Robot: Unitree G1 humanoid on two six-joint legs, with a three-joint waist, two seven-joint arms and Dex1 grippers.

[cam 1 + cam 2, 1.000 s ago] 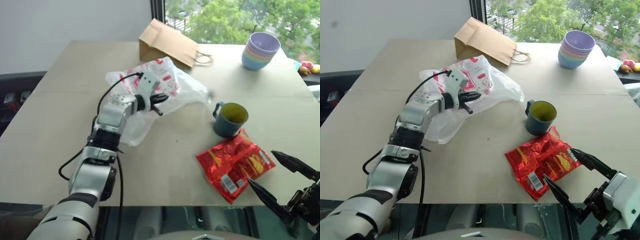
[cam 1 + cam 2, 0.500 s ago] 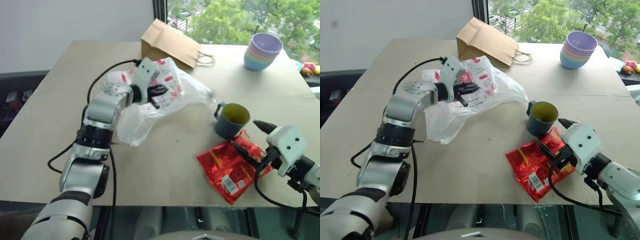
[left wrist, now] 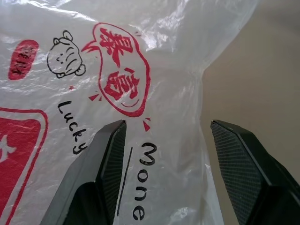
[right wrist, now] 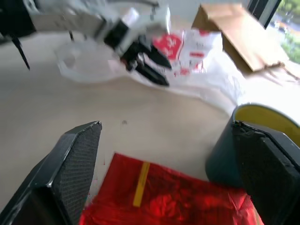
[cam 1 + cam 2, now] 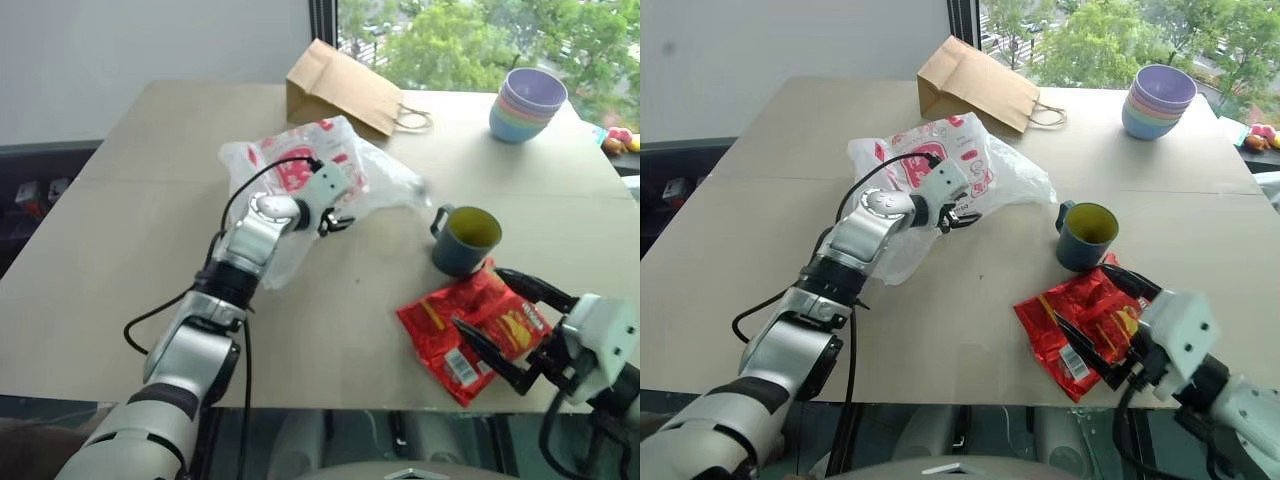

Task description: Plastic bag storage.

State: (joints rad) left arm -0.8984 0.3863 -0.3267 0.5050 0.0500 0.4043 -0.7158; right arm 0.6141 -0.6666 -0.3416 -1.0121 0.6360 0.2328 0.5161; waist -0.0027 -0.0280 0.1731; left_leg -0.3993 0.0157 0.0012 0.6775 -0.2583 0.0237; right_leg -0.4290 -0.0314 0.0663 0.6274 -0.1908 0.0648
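Note:
The plastic bag (image 5: pixel 300 170), crinkly translucent white film with red print, lies spread on the table left of centre. My left gripper (image 5: pixel 335 220) hovers at the bag's near right edge. In the left wrist view its fingers (image 3: pixel 110 154) stand open with the printed film (image 3: pixel 93 70) just beyond them and nothing gripped. My right gripper (image 5: pixel 476 297) is open above the red snack packet, with its fingers pointing toward the mug and the bag (image 4: pixel 197 56).
A blue mug (image 5: pixel 465 240) with a yellow inside stands right of the bag. A shiny red snack packet (image 5: pixel 470 325) lies in front of it. A brown paper bag (image 5: pixel 340 90) lies at the back and stacked pastel bowls (image 5: pixel 528 103) at the back right.
My left gripper has opened, sinking toward the plastic bag's near right edge. The right gripper swung in toward the mug and has since drawn back over the snack packet.

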